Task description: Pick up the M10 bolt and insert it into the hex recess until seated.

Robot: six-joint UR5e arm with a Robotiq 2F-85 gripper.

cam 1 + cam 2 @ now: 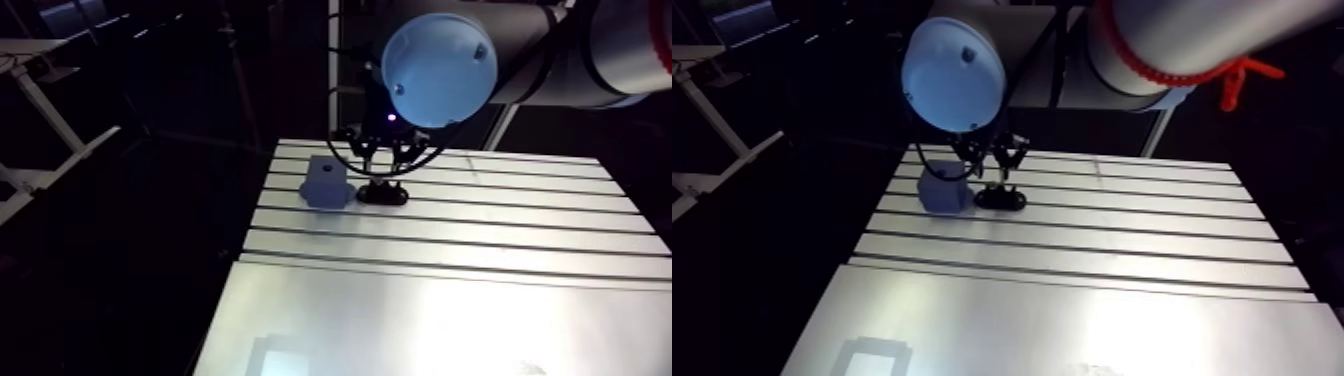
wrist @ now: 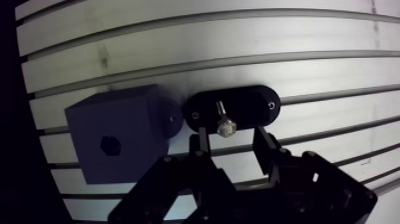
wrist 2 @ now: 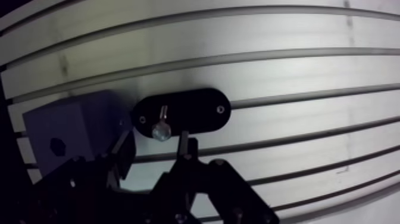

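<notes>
Pincer (image 2: 231, 140) fingers (image 2: 200, 146) are seen spread apart in the wrist view, one on either side of the M10 bolt (image 2: 225, 124), with a gap left on each side and nothing clamped. The bolt is carried on a black oval holder (image 2: 250, 104), its hex head nearest the pincer and its shank pointing away; whether it stands upright or lies flat cannot be told. Just beside the holder, a grey-blue block (image 2: 131, 119) is set on the slotted desk (image 2: 238, 42), and the hex recess (image 2: 110, 145) is shown as a dark hexagon in its upper face, well apart from the bolt. Whether block and holder touch cannot be made out. The bolt is shown only by the wrist view. In the arm view the bolt cannot be distinguished: only the pincer low over the dark holder and the block next to it are seen, beyond the light-blue joint cap (image 1: 438, 68).
</notes>
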